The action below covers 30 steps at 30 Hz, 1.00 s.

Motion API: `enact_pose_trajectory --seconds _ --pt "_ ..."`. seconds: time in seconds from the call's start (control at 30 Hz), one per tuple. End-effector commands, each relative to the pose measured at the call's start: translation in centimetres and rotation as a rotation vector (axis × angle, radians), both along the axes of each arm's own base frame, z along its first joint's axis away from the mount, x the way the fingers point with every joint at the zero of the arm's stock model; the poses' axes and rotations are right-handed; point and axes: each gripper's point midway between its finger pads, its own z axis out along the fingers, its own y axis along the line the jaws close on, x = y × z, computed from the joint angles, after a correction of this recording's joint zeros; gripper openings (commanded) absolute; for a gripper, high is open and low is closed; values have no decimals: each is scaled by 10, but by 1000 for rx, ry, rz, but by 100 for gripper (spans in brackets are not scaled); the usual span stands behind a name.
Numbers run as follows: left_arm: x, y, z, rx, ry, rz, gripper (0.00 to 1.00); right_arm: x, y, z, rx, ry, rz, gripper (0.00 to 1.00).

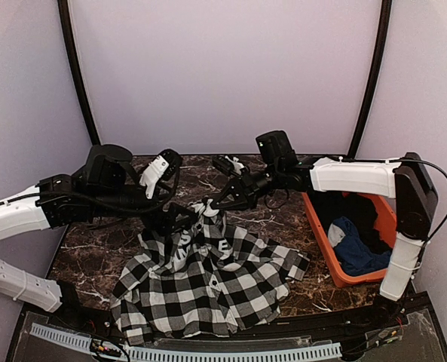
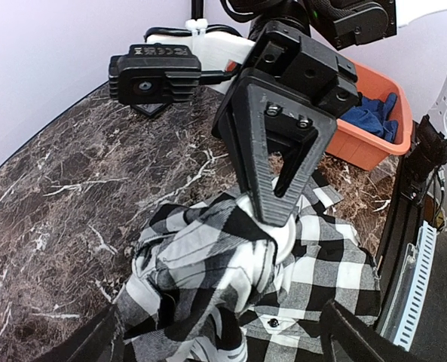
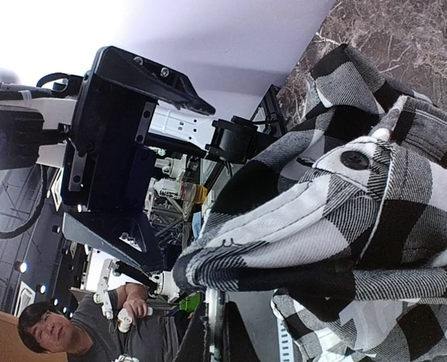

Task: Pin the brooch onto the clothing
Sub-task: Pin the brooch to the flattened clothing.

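Observation:
The black-and-white checked shirt point(image 1: 208, 283) lies spread on the marble table, and one bunched fold of it is raised near the middle point(image 2: 200, 264). My right gripper point(image 1: 215, 202) is shut on the brooch, a white round disc point(image 2: 286, 237), and holds it against the top of that raised fold. The right wrist view shows the brooch edge-on point(image 3: 213, 298) between the fingers, just under the shirt's hem point(image 3: 336, 226). My left gripper point(image 1: 178, 220) is open, with its fingers wide on either side of the raised fold point(image 2: 223, 339) and not pinching it.
An orange basket point(image 1: 319, 240) stands at the right of the table with a dark blue garment point(image 1: 359, 255) in it; the left wrist view shows it too point(image 2: 374, 147). A white slotted rail point(image 1: 208, 353) runs along the near edge. Walls close in behind and at both sides.

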Motion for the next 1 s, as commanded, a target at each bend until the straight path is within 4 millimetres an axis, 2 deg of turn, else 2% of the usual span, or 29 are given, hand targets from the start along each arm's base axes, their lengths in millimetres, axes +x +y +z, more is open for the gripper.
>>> enact_pose_trajectory --seconds 0.0,0.1,0.27,0.5,0.67,0.9,0.97 --pt "-9 -9 -5 -21 22 -66 87 9 0 0 6 -5 -29 0" --pt "-10 -17 -12 -10 36 -89 83 12 1 4 17 -9 -34 0" --pt "-2 -22 -19 16 22 -76 82 13 1 9 16 -4 -45 0" --pt "22 -20 -28 90 -32 16 74 12 0 14 22 2 -52 0" --pt "32 -22 -30 106 -48 50 57 10 -1 15 24 6 -50 0" --pt "38 -25 -25 111 -85 47 43 9 -2 12 20 10 -46 0" --pt "38 -25 -24 107 -89 50 32 9 -2 10 17 11 -47 0"
